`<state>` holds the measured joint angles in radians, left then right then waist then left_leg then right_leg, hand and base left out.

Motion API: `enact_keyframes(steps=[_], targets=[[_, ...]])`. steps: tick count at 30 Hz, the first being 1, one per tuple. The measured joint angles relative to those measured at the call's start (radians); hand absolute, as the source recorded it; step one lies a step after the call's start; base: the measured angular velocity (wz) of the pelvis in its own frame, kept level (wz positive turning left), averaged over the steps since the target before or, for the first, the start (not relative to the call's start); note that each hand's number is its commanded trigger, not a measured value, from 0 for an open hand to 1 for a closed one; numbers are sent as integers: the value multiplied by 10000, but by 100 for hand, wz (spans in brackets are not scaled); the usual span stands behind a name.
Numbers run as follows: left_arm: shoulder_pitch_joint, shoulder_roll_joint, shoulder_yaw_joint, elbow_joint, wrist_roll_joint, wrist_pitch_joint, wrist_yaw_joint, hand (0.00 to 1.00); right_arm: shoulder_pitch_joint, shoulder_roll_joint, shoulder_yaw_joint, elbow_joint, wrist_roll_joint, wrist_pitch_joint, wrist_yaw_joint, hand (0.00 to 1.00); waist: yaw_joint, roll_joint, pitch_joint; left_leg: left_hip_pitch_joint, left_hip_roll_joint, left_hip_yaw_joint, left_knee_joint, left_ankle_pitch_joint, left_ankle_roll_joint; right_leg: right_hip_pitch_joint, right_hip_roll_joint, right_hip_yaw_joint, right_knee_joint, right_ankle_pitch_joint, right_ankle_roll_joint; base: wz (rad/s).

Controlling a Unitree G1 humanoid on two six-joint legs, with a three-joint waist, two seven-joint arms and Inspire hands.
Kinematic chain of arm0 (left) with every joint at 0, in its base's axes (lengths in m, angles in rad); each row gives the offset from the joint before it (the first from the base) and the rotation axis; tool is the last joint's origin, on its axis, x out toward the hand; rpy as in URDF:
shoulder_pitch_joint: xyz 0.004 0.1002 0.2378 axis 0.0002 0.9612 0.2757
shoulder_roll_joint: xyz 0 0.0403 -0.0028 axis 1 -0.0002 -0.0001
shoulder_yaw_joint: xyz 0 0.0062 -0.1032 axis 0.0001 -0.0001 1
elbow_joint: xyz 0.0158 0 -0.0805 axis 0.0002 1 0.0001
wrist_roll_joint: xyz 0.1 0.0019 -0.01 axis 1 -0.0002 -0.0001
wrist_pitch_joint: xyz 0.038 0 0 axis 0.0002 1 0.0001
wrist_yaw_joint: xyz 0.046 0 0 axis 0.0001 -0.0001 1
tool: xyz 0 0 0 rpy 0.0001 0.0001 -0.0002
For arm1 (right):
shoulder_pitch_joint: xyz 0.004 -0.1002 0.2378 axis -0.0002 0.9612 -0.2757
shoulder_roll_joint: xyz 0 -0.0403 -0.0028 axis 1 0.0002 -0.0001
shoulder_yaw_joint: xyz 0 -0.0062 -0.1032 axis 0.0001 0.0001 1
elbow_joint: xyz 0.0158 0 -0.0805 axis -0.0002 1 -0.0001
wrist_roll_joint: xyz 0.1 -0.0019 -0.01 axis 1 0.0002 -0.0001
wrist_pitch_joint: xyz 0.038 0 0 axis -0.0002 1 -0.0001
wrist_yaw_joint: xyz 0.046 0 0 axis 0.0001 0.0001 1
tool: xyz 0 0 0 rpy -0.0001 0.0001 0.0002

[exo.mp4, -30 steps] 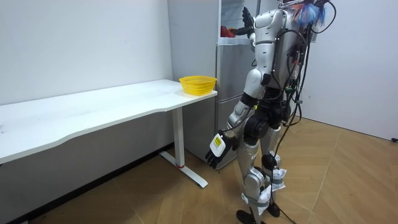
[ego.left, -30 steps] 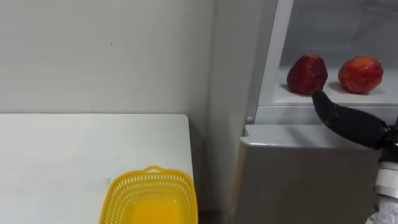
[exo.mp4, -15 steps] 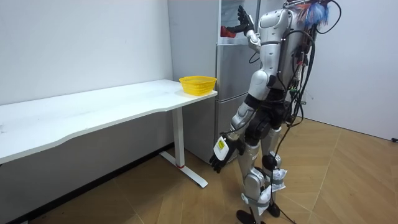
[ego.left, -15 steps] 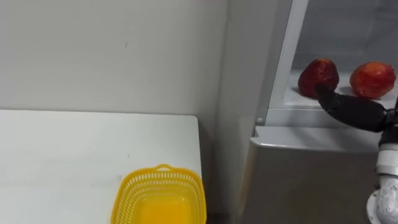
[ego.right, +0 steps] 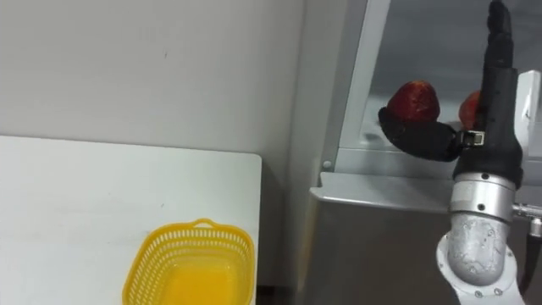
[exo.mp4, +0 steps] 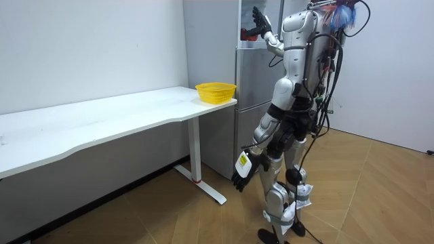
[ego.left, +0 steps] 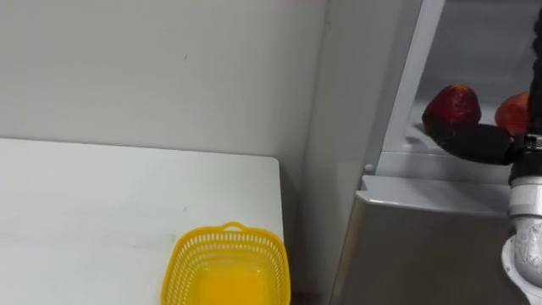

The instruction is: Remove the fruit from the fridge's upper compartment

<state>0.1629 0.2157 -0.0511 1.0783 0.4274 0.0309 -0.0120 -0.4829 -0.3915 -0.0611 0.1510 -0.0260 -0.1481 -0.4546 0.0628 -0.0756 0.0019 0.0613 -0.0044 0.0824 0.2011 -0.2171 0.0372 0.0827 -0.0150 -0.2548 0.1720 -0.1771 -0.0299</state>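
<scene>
Two red apples lie on the shelf of the open upper fridge compartment: a dark red apple [ego.right: 413, 101] on the left and a lighter one [ego.right: 470, 108] partly hidden behind my right hand [ego.right: 496, 114]. That hand is raised at the shelf's front, open, fingers straight up. Its thumb [ego.left: 476, 143] stretches left just below and in front of the dark red apple [ego.left: 452, 107]. In the room view I stand facing the fridge, right hand [exo.mp4: 258, 20] up at the compartment, left hand [exo.mp4: 242, 177] hanging relaxed by my thigh.
A yellow mesh basket [ego.left: 229, 269] sits empty at the corner of the white table [ego.left: 93, 203], left of the fridge. The closed grey lower fridge door [ego.left: 423, 246] lies under the shelf. A white wall runs behind the table.
My right hand has moved a little to the left, its thumb now further under the dark red apple. The whole eye view has shifted, so the camera moved.
</scene>
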Motion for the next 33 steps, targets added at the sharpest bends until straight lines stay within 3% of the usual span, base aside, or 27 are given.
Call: enact_keyframes(steps=[4,9,13,20,22,26,30,33], targets=[[41,-5,88,-44,163,143,-44,0,-314,-26,2,366,398,92,319,0,6,30,17,-76,0,-25,-21,0,0,-43,6,11,34,0,0,0],[50,-5,155,-82,188,176,-193,0,-883,-425,6,1302,984,187,311,0,32,-46,-19,-160,-4,-38,17,5,4,-112,1,-13,39,2,-3,0],[18,-4,211,-83,183,342,-195,0,-1166,-491,10,2178,1109,200,550,0,15,-140,-39,-136,-4,-49,52,8,3,-91,-11,-81,8,5,-3,1],[19,-9,276,-87,167,530,-264,0,-1174,-524,12,2335,1545,204,919,0,-6,-122,-1,-145,0,-57,68,9,5,-59,-28,-219,-5,11,-8,0],[37,-8,290,-124,172,571,-438,0,-1263,-603,12,2415,1917,362,1115,0,-18,-59,42,-167,0,-60,33,8,6,-50,-32,-235,1,11,-8,0],[75,5,293,-397,171,735,-628,0,-1271,-776,17,2436,2297,543,1445,0,-5,-56,46,-148,10,-58,-17,7,6,-26,-26,-240,10,11,-8,0],[97,12,292,-552,171,737,-693,0,-1508,-792,21,2792,2367,652,1808,0,-36,-129,28,-140,11,-56,21,7,6,-3,-25,-254,10,11,-8,0],[87,41,403,-612,170,735,-705,0,-1736,-866,14,3210,2639,786,2146,0,-51,-252,-36,-157,17,-56,15,6,4,-15,-22,-268,11,11,-8,0]])
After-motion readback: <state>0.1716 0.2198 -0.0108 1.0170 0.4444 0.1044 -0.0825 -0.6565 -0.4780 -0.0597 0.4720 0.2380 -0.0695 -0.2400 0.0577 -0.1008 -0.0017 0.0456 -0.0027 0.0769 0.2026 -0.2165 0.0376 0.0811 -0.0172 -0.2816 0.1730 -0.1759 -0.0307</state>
